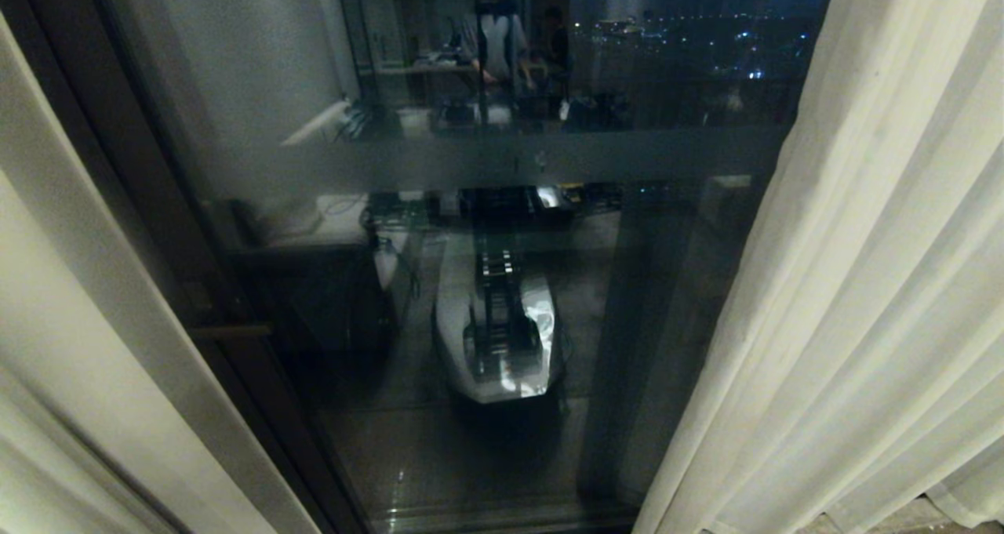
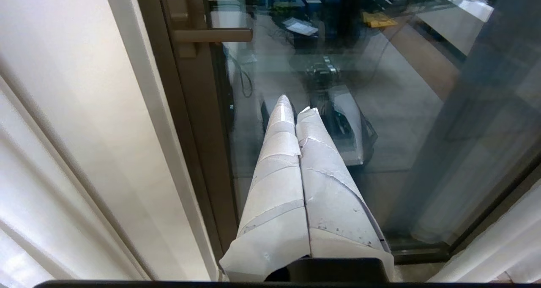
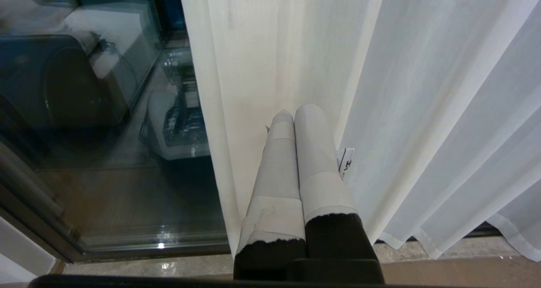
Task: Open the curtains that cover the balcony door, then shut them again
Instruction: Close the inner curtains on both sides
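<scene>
The curtains (image 1: 831, 299) are cream to off-white, plain, with a fine woven grain and soft vertical pleats that shade to grey in the folds. The balcony door (image 1: 486, 283) has a dark, near-black frame and dark glass (flecked with small blue and white lights near its top). The door handle (image 2: 211, 35) is dull bronze-brown. The left gripper (image 2: 296, 106) and right gripper (image 3: 293, 112) wear pale grey-white wrapping; the right one is black below it.

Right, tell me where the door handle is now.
The door handle sits low on the left in the head view, on the balcony door's dark frame, just right of the left curtain.
</scene>
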You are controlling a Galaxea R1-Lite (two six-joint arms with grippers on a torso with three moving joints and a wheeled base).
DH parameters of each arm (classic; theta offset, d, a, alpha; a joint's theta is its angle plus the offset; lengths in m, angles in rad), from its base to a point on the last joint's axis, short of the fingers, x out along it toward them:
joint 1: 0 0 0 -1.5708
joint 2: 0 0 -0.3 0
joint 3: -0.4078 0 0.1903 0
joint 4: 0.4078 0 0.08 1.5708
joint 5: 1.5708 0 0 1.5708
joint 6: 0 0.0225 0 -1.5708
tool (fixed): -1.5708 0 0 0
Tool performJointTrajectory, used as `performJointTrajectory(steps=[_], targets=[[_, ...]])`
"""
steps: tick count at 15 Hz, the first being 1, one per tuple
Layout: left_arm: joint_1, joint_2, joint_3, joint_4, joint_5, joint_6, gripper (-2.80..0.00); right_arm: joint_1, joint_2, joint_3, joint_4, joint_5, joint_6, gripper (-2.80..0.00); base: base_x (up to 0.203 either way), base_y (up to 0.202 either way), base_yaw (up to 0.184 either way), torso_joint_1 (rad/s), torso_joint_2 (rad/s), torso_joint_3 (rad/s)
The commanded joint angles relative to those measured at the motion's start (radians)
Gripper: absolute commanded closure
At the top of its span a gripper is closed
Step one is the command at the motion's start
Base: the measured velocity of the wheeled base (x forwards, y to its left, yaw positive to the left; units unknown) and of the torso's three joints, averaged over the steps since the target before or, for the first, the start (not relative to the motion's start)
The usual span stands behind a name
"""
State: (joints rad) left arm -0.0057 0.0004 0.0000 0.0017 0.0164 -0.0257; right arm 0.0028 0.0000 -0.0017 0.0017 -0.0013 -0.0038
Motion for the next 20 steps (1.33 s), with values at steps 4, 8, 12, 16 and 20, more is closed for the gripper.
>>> performJointTrajectory(steps=[4,8,12,16,20], targets=[[0.0,0.0,0.0,0.0,0.001,0.0,0.0,0.0,0.0,0.0,0.0,0.0,-0.001,0.0,0.001,0.068,-0.009,0.002,0.0,0.0],[0.0,0.0,0.0,-0.002,0.0,-0.002,0.0,0.0,0.002,0.0,0.0,0.001,-0.001,0.0,0.0,0.19,0.003,0.006,0.0,0.002],[0.0,0.0,0.0,0.0,0.001,-0.002,0.0,0.0,0.002,0.0,0.0,0.0,-0.001,0.0,0.0,0.165,0.001,0.005,0.0,0.003],[0.0,0.0,0.0,0.0,0.0,-0.002,0.0,0.0,0.001,0.0,0.0,0.0,-0.001,0.0,0.0,0.013,0.0,0.001,0.0,0.0],[0.0,0.0,0.0,0.0,0.002,-0.002,0.0,0.0,0.002,0.0,0.0,0.001,-0.001,0.0,0.0,0.0,0.0,0.0,0.0,0.0]])
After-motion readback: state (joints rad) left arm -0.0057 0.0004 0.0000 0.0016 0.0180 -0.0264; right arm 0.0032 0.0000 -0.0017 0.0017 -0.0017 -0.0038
